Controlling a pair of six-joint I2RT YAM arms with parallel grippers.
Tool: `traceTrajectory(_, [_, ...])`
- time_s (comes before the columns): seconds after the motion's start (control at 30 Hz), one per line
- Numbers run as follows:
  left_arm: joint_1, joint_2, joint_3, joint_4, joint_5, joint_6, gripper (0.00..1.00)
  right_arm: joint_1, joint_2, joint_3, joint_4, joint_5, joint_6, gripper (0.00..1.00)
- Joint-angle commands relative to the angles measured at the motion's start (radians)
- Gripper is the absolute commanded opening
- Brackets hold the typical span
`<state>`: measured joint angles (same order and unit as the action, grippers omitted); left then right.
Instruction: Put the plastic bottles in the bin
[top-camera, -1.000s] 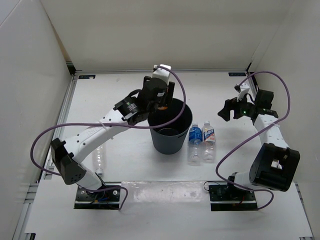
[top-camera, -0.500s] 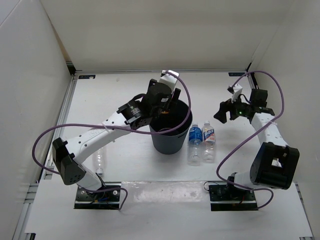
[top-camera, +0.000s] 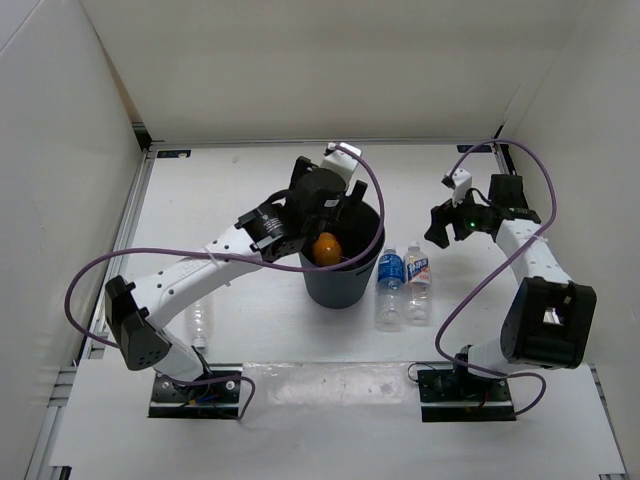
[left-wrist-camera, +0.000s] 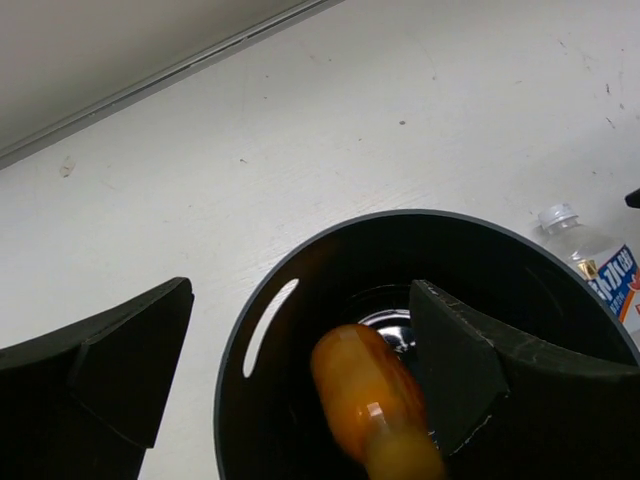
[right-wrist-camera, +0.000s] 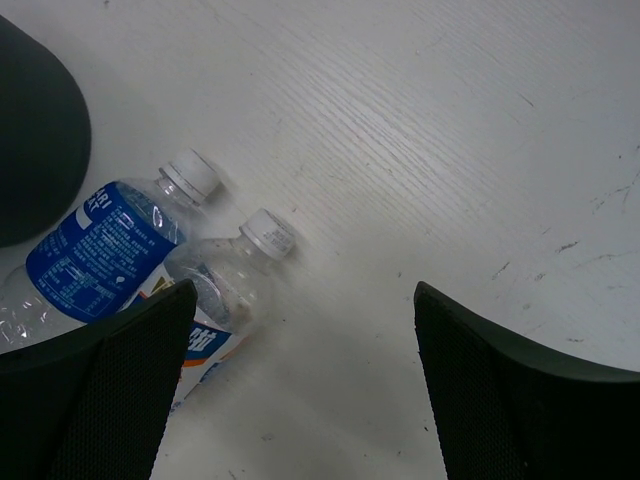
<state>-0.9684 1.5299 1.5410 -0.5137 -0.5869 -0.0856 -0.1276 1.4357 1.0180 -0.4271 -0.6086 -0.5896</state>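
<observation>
The short orange bottle (left-wrist-camera: 370, 400), blurred, was inside the round dark bin (top-camera: 345, 288), below the left gripper (left-wrist-camera: 300, 360), whose jaws stood wide apart, holding nothing. The blue-labelled bottle (right-wrist-camera: 100, 245) and the white-and-blue-labelled bottle (right-wrist-camera: 225, 275), both clear with white caps, lay side by side on the worktop (top-camera: 250, 180) just beside the bin. The right gripper (right-wrist-camera: 300, 390) hung near them, spread wide and empty.

orange bottle (top-camera: 325, 248) inside the bin (top-camera: 341, 291) under the left tool (top-camera: 338, 212); two clear bottles (top-camera: 390, 287) lie beside the bin.

L end effector (left-wrist-camera: 296, 372) & R end effector (right-wrist-camera: 302, 392) wide open, 2 arms out fwd
</observation>
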Motion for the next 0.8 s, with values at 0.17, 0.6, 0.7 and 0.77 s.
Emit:
traceTrajectory(0.17, [-0.007, -0.085, 0.056, 0.041, -0.190, 0.075, 1.00, 0.014, -0.004, 0.037, -0.021, 0.035, -0.032, 0.90])
traceTrajectory(0.6, [0.480, -0.427, -0.131, -0.359, -0.122, -0.397, 1.00, 0.056, 0.045, 0.068, -0.007, 0.139, 0.017, 0.90])
traceTrajectory(0.7, [0.568, -0.490, -0.234, -0.416, -0.062, -0.462, 1.00, 0.051, 0.048, 0.074, -0.013, 0.138, 0.022, 0.90])
traceTrajectory(0.77, [0.603, -0.505, -0.265, -0.492, -0.025, -0.497, 1.00, 0.054, 0.055, 0.080, -0.018, 0.138, 0.020, 0.90])
